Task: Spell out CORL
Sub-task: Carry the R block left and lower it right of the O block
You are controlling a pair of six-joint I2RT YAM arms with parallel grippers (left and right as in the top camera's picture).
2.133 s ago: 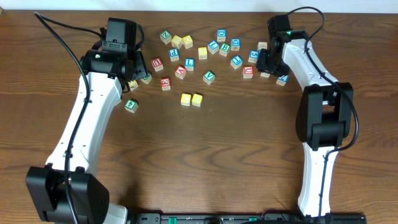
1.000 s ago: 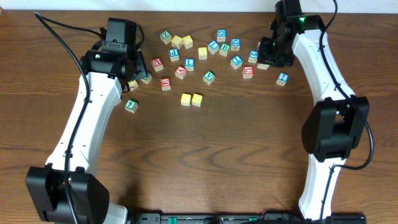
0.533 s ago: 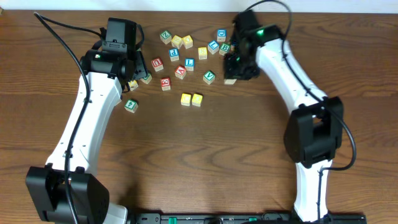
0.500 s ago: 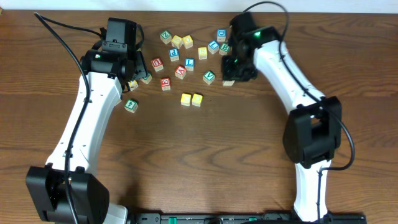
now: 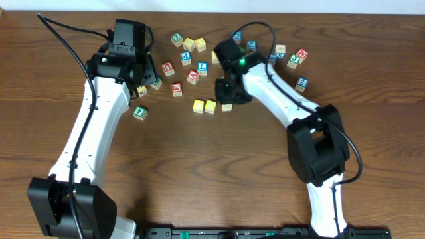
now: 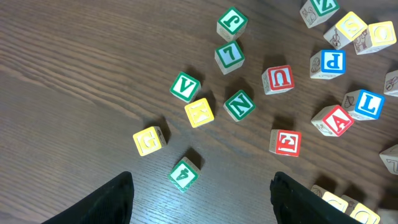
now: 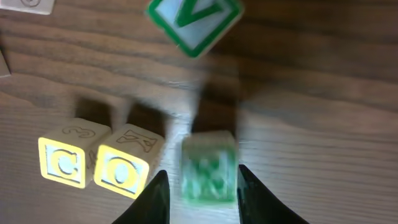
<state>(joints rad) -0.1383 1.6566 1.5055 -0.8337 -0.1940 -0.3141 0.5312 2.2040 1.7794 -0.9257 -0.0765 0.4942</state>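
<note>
Green-lettered block (image 7: 209, 167) pinched in right gripper (image 7: 200, 186) jaws, positioned just right of yellow C block (image 7: 63, 162) and yellow O block (image 7: 124, 169) on worktop (image 5: 212, 166). Left gripper (image 6: 200, 202) jaws spread, nothing held.

Dark brown wood-grain worktop (image 5: 199, 172), two yellow-faced blocks lettered C (image 7: 62, 163) and O (image 7: 122, 170), blurred green-printed pale block (image 7: 209, 167) beside them, green-bordered V block (image 7: 194, 18), white arms with black joints

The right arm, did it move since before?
Yes. The right gripper swung left from the table's right side and now sits just right of the yellow O block, carrying a green block.
</note>
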